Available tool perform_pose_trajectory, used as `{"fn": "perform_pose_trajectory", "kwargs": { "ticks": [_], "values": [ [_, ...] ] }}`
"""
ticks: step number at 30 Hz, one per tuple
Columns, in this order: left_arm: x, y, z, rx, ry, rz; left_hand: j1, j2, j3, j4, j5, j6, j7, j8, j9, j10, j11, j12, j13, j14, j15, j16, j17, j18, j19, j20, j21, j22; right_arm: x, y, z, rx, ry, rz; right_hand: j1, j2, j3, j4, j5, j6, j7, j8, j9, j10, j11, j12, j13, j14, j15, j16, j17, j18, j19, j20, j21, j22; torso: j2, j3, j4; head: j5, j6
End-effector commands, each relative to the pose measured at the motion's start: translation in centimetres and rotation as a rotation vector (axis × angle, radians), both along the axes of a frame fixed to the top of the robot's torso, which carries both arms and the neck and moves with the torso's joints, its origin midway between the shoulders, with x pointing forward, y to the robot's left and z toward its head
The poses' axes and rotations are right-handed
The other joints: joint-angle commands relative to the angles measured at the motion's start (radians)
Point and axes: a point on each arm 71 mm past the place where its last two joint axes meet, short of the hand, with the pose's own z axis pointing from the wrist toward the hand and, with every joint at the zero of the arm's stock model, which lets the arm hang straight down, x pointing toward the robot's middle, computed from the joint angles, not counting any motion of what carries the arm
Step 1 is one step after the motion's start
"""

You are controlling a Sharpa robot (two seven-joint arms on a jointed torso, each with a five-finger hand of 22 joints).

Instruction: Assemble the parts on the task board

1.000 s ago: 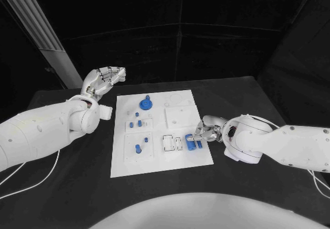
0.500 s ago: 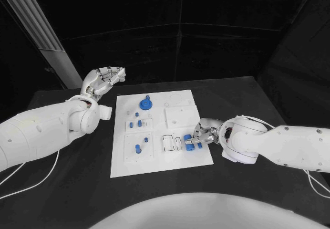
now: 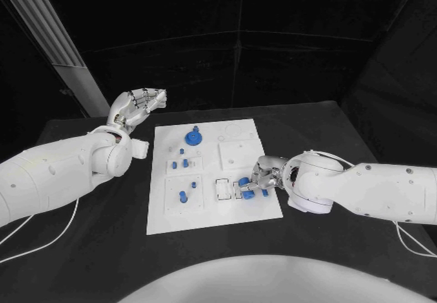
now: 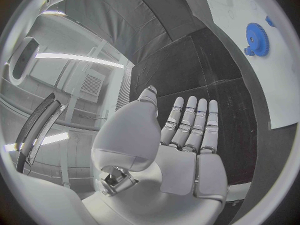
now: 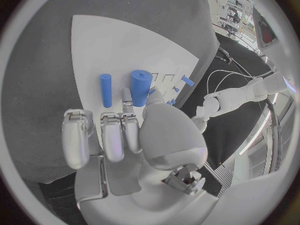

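my right hand (image 3: 261, 177) sits low over the near right part of the white task board (image 3: 211, 214), fingers curled down around a thick blue cylinder (image 5: 140, 87). my right wrist view shows that cylinder pinched between my thumb and a fingertip, so i have hold of it. a thinner blue peg (image 5: 105, 90) lies flat on the board just beside the cylinder, apart from my fingers (image 5: 114, 135). from the head view the same two blue pieces show at my fingertips, next to a pair of small rectangular slots (image 3: 222, 189) in the board.

my left hand (image 3: 136, 107) is raised beyond the far left corner of the board, well apart from every part. my left wrist view shows its fingers (image 4: 194, 122) straight and side by side, palm bare, holding nothing.

further up the board the head view shows a blue gear (image 3: 192, 136) standing near the far edge, and a few small blue pegs (image 3: 183, 163) seated in the left column of square blocks. the left wrist view catches the gear (image 4: 255, 36) too, at the rim of its circle, on the white board.

i can read no writing or labels on the board or parts in any view.
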Motion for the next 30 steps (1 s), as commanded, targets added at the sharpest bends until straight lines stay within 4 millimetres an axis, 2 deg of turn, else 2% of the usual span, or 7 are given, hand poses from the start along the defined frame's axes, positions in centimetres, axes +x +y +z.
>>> {"fn": "perform_pose_trajectory", "kwargs": {
  "ticks": [1,6,14,20,24,26,30],
  "values": [
    [-0.43,-0.19,1.41,-0.055,-0.186,-0.041,0.006,0.004,-0.006,0.000,0.004,-0.006,0.082,0.003,-0.001,-0.004,0.000,0.004,-0.001,-0.004,0.000,0.004,-0.001,-0.018,0.005,0.000,-0.004,-0.001,-0.25,-0.06,-0.73,-0.052,0.038,0.015,0.002,-0.011,0.004,-0.001,0.002,-0.020,0.006,-0.033,-0.026,0.104,0.013,0.003,0.263,0.106,0.011,0.005,0.263,-0.007,0.092,0.012,-0.005,0.252,0.000,0.0003,-0.0001,0.001,0.000],
    [-0.43,-0.15,1.40,-0.054,-0.186,-0.040,0.006,0.004,-0.006,0.000,0.004,-0.006,0.082,0.003,-0.001,-0.004,0.000,0.004,-0.001,-0.004,0.000,0.004,-0.001,-0.018,0.005,0.000,-0.004,-0.001,-0.23,0.19,-0.85,-0.057,0.043,0.023,0.008,-0.016,0.009,-0.011,-0.001,-0.043,0.019,-0.065,-0.044,0.104,0.025,0.003,0.263,0.106,0.022,0.005,0.263,-0.006,0.091,0.022,-0.006,0.252,0.000,0.0000,-0.0004,0.000,0.000],
    [-0.43,-0.11,1.40,-0.054,-0.185,-0.040,0.006,0.004,-0.006,0.000,0.004,-0.006,0.082,0.003,-0.001,-0.004,0.000,0.004,-0.001,-0.004,0.000,0.004,-0.001,-0.018,0.005,0.000,-0.004,-0.001,-0.24,0.38,-0.95,-0.055,0.044,0.029,0.061,-0.026,0.050,-0.063,-0.014,-0.046,0.029,-0.096,-0.069,0.104,0.036,0.003,0.263,0.106,0.032,0.005,0.263,-0.006,0.091,0.035,-0.005,0.252,0.000,-0.0001,-0.0006,0.000,0.000],
    [-0.44,-0.08,1.40,-0.054,-0.185,-0.040,0.007,0.005,-0.007,0.000,0.004,-0.006,0.082,0.005,-0.001,-0.004,0.000,0.006,-0.001,-0.005,0.000,0.005,-0.003,-0.018,0.004,0.000,-0.004,-0.002,-0.27,0.47,-0.96,-0.049,0.041,0.032,0.060,-0.051,0.069,-0.077,-0.030,-0.050,0.034,-0.113,-0.082,0.104,0.040,0.003,0.263,0.106,0.036,0.005,0.263,-0.006,0.091,0.040,-0.003,0.252,0.000,-0.0002,-0.0005,-0.001,0.000],
    [-0.43,-0.07,1.39,-0.054,-0.184,-0.040,0.007,0.005,-0.007,0.000,0.004,-0.006,0.082,0.005,-0.001,-0.004,0.000,0.006,-0.001,-0.005,0.000,0.005,-0.003,-0.018,0.004,0.000,-0.004,-0.002,-0.28,0.49,-0.96,-0.047,0.041,0.034,0.050,-0.070,0.086,-0.076,-0.019,-0.051,0.036,-0.120,-0.088,0.104,0.042,0.003,0.263,0.106,0.038,0.005,0.263,-0.006,0.091,0.042,-0.004,0.252,0.000,-0.0003,-0.0006,-0.001,0.000],
    [-0.44,-0.07,1.39,-0.054,-0.183,-0.040,0.007,0.005,-0.007,0.000,0.004,-0.006,0.082,0.005,-0.001,-0.004,0.000,0.006,-0.001,-0.005,0.000,0.005,-0.003,-0.018,0.004,0.000,-0.004,-0.002,-0.29,0.49,-0.96,-0.046,0.040,0.034,0.052,-0.076,0.105,-0.081,0.004,-0.050,0.037,-0.123,-0.092,0.104,0.043,0.003,0.263,0.106,0.039,0.005,0.263,-0.006,0.091,0.044,-0.003,0.252,0.000,-0.0003,-0.0004,-0.001,0.000],
    [-0.43,-0.06,1.38,-0.054,-0.182,-0.040,0.007,0.005,-0.007,0.000,0.004,-0.006,0.082,0.005,-0.001,-0.004,0.000,0.006,-0.001,-0.005,0.000,0.005,-0.003,-0.018,0.004,0.000,-0.004,-0.002,-0.31,0.47,-0.93,-0.043,0.037,0.033,0.110,-0.057,0.167,-0.124,0.059,-0.039,0.036,-0.126,-0.098,0.104,0.042,0.003,0.263,0.106,0.040,0.005,0.263,-0.007,0.092,0.045,-0.001,0.253,-0.001,-0.0002,-0.0008,0.001,0.000]
  ]
}}
